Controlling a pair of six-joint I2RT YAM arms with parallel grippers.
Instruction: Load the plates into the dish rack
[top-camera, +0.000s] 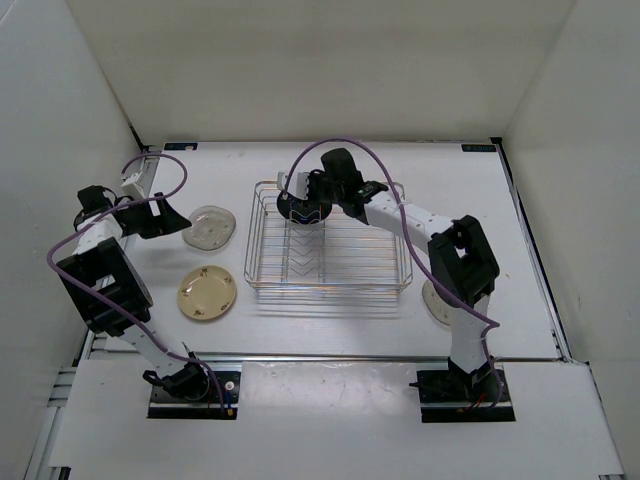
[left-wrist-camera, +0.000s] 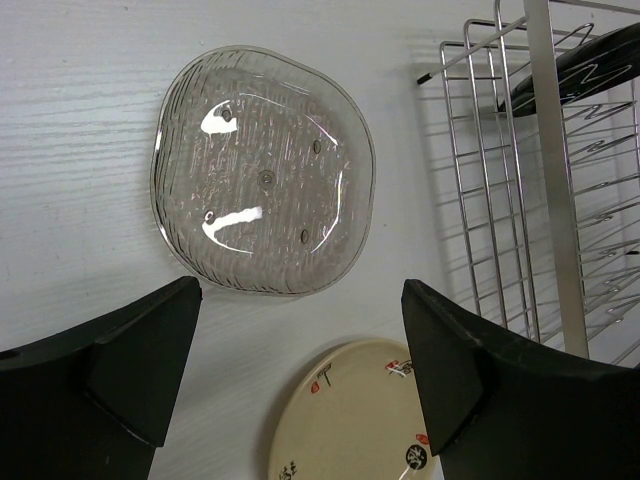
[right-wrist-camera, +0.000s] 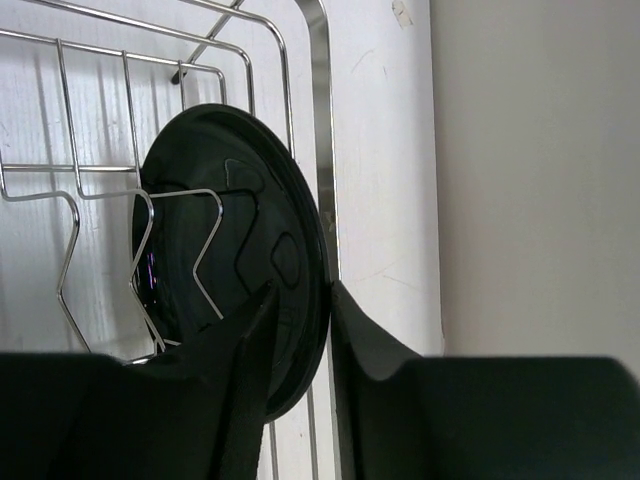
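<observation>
- Four plates in play, and one is at the rack right now: the black plate stands on edge in the far-left corner of the dish rack. It is tucked against a zigzag prong, so the wire props it upright.
- Your right gripper straddles that plate's rim, one finger on each face. That is the hold that lets a plate go down edge-first into a slot.
- From the wrist view I can't tell whether the pads press on the plate or stand just clear, so treat the grip as undecided.
- By how it sits, the rack looks to be carrying the plate. When you leave, go straight up so you don't tip it.
- Your left gripper is spread wide with nothing between its fingers, hanging over the table just short of the translucent plate. That plate lies flat to the left of the rack, and jaws that wide suit taking it by the rim.
- The cream plate lies flat nearer the arm bases, apart from the translucent one.
- A fourth plate, pale, lies by the rack's near-right corner, half hidden by your right arm.
- That leaves three to load, by my count.
</observation>
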